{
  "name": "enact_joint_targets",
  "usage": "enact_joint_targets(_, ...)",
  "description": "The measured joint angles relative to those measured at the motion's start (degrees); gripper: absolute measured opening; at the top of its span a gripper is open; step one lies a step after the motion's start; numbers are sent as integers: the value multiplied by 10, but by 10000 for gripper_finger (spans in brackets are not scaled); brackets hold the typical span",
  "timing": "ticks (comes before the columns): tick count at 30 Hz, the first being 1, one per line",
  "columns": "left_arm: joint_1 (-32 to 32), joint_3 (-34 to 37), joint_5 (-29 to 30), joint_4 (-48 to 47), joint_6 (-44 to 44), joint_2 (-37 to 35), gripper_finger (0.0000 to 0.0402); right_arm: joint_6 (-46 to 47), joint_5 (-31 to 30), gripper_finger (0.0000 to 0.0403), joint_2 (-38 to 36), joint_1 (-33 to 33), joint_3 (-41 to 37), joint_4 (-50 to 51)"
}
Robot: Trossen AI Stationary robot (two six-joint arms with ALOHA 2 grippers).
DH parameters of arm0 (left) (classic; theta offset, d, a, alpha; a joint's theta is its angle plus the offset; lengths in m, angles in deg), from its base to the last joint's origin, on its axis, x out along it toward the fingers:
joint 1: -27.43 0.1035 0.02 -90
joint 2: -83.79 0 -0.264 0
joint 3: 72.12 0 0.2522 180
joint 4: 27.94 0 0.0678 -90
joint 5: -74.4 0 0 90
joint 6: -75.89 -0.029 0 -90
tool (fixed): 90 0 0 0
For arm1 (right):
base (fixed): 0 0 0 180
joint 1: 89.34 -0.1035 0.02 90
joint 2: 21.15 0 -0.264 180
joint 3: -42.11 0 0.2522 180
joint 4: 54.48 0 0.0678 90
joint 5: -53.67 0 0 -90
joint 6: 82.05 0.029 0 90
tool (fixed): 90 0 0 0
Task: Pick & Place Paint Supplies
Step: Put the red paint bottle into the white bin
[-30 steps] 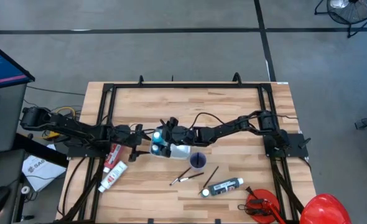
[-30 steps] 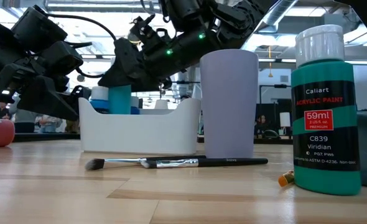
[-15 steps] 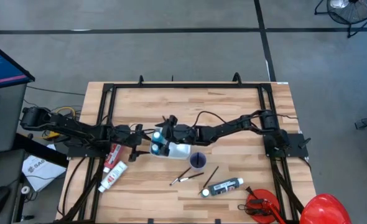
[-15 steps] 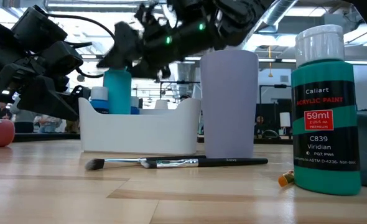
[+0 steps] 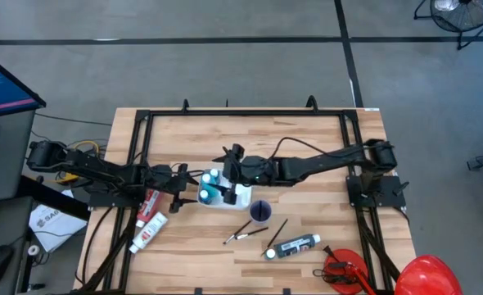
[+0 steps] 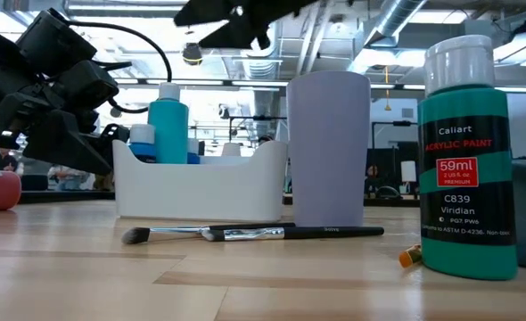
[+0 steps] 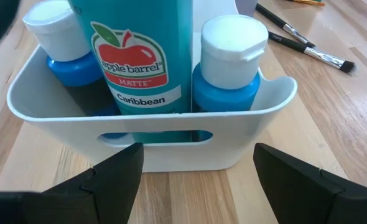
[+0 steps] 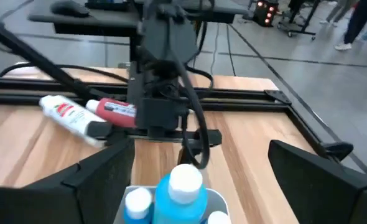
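- The white caddy [image 5: 225, 195] stood near the middle of the counter [image 5: 307, 135] and held three bottles upright: a tall teal bottle [image 7: 140, 56] labelled Caribbean and two shorter blue bottles with white caps [image 7: 227, 68], packed close so that the walls kept them standing.
- The right pincer [image 5: 232, 157] hung open and empty well above the caddy (its wrist view looked down on the teal bottle's cap between two spread fingers), which suited a bottle that was already dropped in.
- The left pincer [image 5: 180, 179] sat low beside the caddy's handle end, its fingers [image 7: 118, 171] spread wide to either side of the cut-out grip and gripping nothing; it seemed placed to steady or wait.
- Supplies lay outside the caddy: a red tube [image 5: 151, 201] and a white tube with a red label [image 5: 147, 233] lay side by side under the left arm, two thin brushes [image 5: 246, 233] lay near a purple cup [image 5: 260, 211], and a black tube with a white cap [image 5: 293, 246] lay near the front edge.
- A green Viridian paint bottle [image 6: 464, 152] stood upright close to the low camera, with a brush [image 6: 254, 234] lying flat in front of the caddy.
- The counter was pale butcher-block wood inside a black frame; a red dome [image 5: 426, 277] and a red tool [image 5: 344, 270] sat at its right front corner.
- Around it lay grey concrete floor with dark lines, a monitor [image 5: 4, 82] to the left, and an open workshop with ceiling ducts behind.
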Motion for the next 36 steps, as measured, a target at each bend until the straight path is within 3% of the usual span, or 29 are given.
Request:
enact_joint_targets(6, 0, 0, 15, 2, 1, 0, 298, 10, 2, 363, -37, -23, 0, 101)
enact_joint_targets(16, 0, 0, 39, 74, -1, 0, 298, 6, 0, 363, -32, 1, 0, 155)
enact_joint_targets(19, 0, 0, 39, 73, 0, 0, 298, 57, -1, 363, -32, 11, 0, 178)
enact_joint_targets(23, 0, 0, 39, 73, -6, 0, 298, 90, -2, 363, -32, 21, 0, 163)
enact_joint_targets(36, 0, 0, 39, 77, -4, 0, 298, 42, -1, 363, -32, 38, 0, 41)
